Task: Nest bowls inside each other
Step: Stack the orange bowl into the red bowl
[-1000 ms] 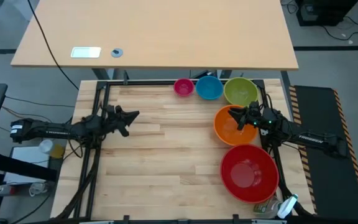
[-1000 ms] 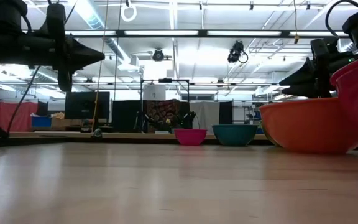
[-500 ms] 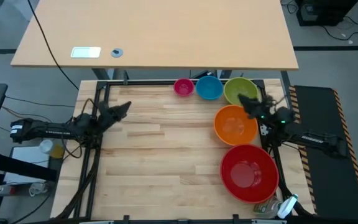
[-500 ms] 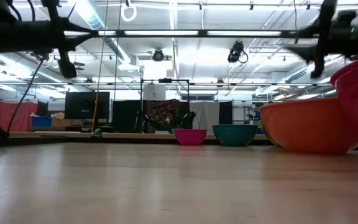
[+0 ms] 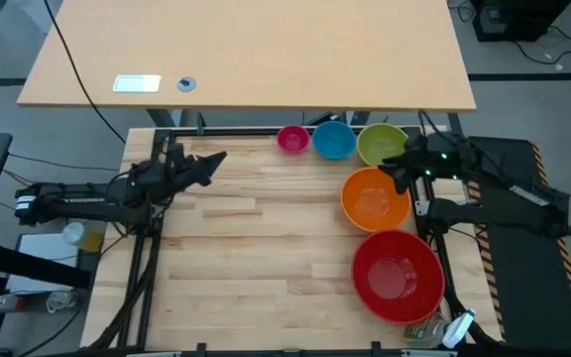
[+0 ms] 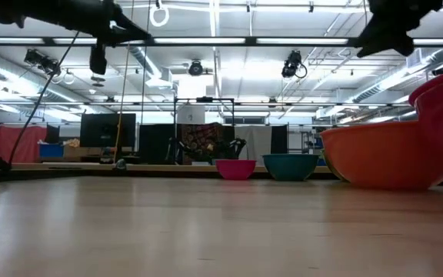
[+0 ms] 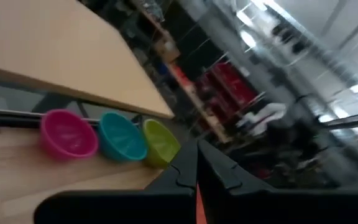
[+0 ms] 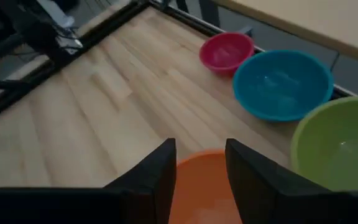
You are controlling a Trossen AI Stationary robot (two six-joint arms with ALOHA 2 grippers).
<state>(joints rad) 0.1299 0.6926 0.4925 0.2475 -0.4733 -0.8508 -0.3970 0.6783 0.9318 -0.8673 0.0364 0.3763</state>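
Observation:
Five bowls stand upright on their bases on the wooden table. Pink [image 5: 292, 139], blue [image 5: 333, 139] and lime green [image 5: 383, 145] stand in a row at the far edge. The orange bowl [image 5: 375, 198] and the red bowl [image 5: 398, 276] sit nearer, along the right side. My left gripper [image 5: 216, 159] is shut and empty, raised over the table's left part, pointing level toward the bowls. My right gripper [image 8: 201, 155] is open and empty. It hangs above the orange bowl's far rim [image 8: 201, 180], slanting down.
The black frame rail [image 5: 266, 131] runs along the far edge behind the bowl row. A larger desk [image 5: 246, 59] lies beyond it. Bare wood [image 5: 256, 248] fills the table's middle and near left.
Both grippers have risen well above the table. My right gripper lifted from just over the orange bowl, drew toward the far edge and tipped nose-down. My left gripper climbed and shifted toward the far edge, rolling a little. The bowls have kept still.

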